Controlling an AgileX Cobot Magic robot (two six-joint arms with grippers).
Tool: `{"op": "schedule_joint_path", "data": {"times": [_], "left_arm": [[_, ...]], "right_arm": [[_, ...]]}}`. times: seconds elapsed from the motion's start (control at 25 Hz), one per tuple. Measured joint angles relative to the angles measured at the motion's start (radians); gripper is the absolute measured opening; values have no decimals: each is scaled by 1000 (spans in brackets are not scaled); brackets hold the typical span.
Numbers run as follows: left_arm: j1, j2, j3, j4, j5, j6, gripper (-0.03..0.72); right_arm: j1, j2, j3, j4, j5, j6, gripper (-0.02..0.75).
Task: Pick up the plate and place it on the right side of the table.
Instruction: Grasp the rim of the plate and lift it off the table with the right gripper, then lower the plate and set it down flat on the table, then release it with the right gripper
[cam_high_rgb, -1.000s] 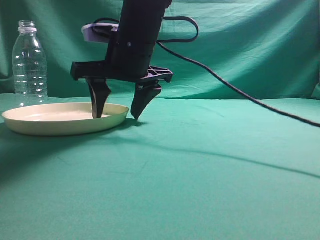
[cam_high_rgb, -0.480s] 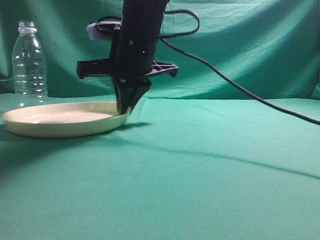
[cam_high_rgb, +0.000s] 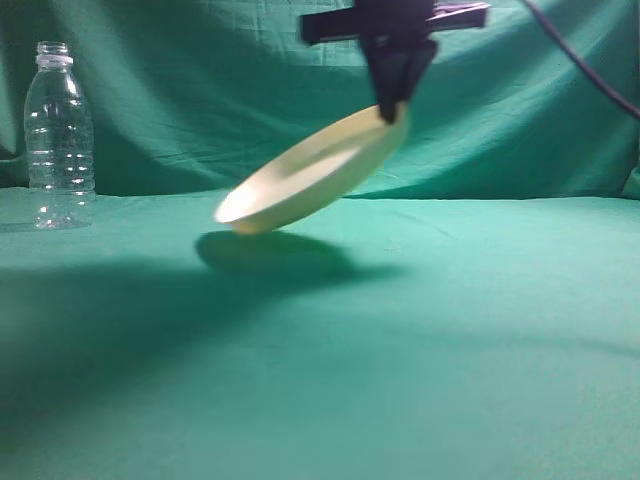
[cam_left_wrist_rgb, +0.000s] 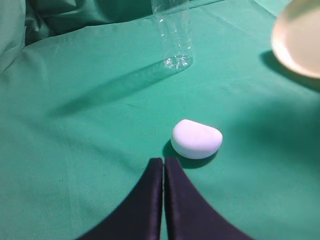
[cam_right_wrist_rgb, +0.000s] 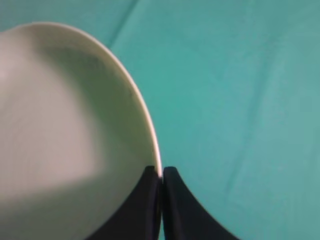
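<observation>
The wide, shallow, cream-coloured round plastic plate (cam_high_rgb: 315, 170) hangs in the air above the table (cam_high_rgb: 450, 330) draped in wrinkled teal-green cloth, clear of the surface and steeply tilted — its right edge high, its left edge low, with its shadow on the cloth below. The black right gripper (cam_high_rgb: 392, 110) comes down from the top of the exterior view and its jaws are pinched together on the plate's raised upper rim; in the right wrist view the two dark fingers (cam_right_wrist_rgb: 137, 210) meet on the thin pale edge. The plate sits near the middle of the exterior view.

At the far left stands a clear, ribbed plastic bottle (cam_high_rgb: 59, 135), upright, well apart from the plate. The left gripper (cam_left_wrist_rgb: 163, 167) has its jaws pressed together on nothing, just short of a small white rounded lump (cam_left_wrist_rgb: 196, 139) lying on the cloth.
</observation>
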Motion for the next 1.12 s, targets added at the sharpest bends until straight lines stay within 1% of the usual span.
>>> {"op": "schedule_joint_path", "data": {"times": [0.12,0.28,0.36,0.52,0.72,0.88,1.08,1.12], "left_arm": [[0,0,0,0,0,0,0],[0,0,0,0,0,0,0],[0,0,0,0,0,0,0],[0,0,0,0,0,0,0],[0,0,0,0,0,0,0],[0,0,0,0,0,0,0],[0,0,0,0,0,0,0],[0,0,0,0,0,0,0]], "right_arm": [[-83,-45,0,9,64,-28,0],[-219,-99,17,93,106,-99,0],[-280,-128,55,108,111,-120,0],[-391,-204,214,116,73,-140,0],[-506,-268,435,116,-33,-144,0],[-555,-275,543,120,-109,-144,0],[-563,-268,573,123,-144,-144,0],[-563,-261,573,123,-144,-146,71]]}}
